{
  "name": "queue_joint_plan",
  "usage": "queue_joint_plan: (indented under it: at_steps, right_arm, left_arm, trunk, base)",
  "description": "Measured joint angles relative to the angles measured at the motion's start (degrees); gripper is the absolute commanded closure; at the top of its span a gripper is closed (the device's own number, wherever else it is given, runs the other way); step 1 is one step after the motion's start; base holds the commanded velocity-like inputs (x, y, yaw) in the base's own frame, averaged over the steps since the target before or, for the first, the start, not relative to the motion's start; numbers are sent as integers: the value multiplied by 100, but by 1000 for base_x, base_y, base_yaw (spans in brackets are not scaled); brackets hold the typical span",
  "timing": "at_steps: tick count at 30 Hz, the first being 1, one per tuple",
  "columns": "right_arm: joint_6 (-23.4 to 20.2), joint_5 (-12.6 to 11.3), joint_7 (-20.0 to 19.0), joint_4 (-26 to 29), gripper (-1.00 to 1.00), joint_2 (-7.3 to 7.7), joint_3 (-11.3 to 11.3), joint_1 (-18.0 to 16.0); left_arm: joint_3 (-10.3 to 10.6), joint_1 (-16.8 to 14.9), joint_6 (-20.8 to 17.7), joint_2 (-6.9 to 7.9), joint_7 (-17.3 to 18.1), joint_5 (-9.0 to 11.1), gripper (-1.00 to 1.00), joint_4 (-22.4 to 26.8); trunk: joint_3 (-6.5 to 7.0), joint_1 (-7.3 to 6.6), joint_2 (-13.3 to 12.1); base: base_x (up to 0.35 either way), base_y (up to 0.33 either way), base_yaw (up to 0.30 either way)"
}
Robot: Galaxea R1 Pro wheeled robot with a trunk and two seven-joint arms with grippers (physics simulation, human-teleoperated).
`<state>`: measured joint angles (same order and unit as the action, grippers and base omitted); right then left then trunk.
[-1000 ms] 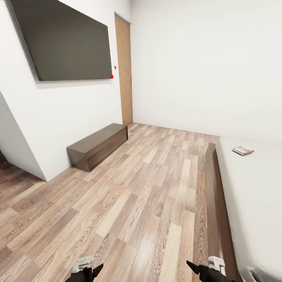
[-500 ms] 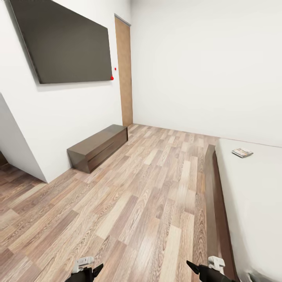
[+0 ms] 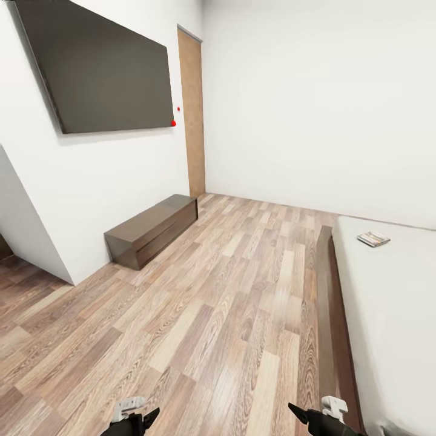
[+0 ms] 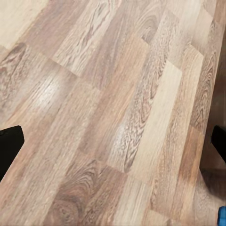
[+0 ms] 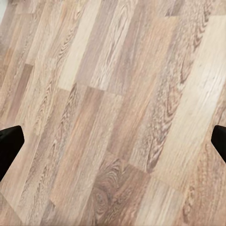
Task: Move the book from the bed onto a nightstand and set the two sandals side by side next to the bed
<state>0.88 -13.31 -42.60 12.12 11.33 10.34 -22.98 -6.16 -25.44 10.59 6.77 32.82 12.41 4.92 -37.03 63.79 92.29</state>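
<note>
Since a second ago the whole head view has slid slightly: the wall screen and the book sit a touch lower in frame, so it is the camera and base that are moving, not the room's things. Left to right now: large dark flat screen [image 3: 103,72] on the white wall; long low dark-brown cabinet [image 3: 151,229] below it against the wall; light wooden door [image 3: 192,112] at the far corner; open grey-brown plank floor [image 3: 230,303] through the middle; then the low bed with light-grey mattress and dark brown frame [image 3: 387,303] along the right edge. The small thin paperback book [image 3: 373,239] lies flat on the mattress near its far end, well apart from both arms. Left end effector [image 3: 134,416] and right end effector [image 3: 315,418] hang low over bare floor; in the wrist views their dark fingertips [image 4: 10,141] [image 5: 10,143] stand at opposite edges, so both are wide apart and hold nothing. A sliver of bright blue [image 4: 221,217] shows at the corner of the left wrist view, too small to identify. Judgement: approach phase. Best to roll on along the bed frame until level with the book, turn to face the mattress, then reach with the right arm.
</note>
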Motion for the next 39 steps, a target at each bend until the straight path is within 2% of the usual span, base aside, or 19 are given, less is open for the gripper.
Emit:
queue_joint_plan:
  at_steps: [39]
  right_arm:
    - [0,0,1,0,-100,0,-1,0]
  left_arm:
    - [1,0,-3,-8,0,-6,-100,0]
  trunk:
    - [700,-857,-1565]
  base:
    - [0,0,0]
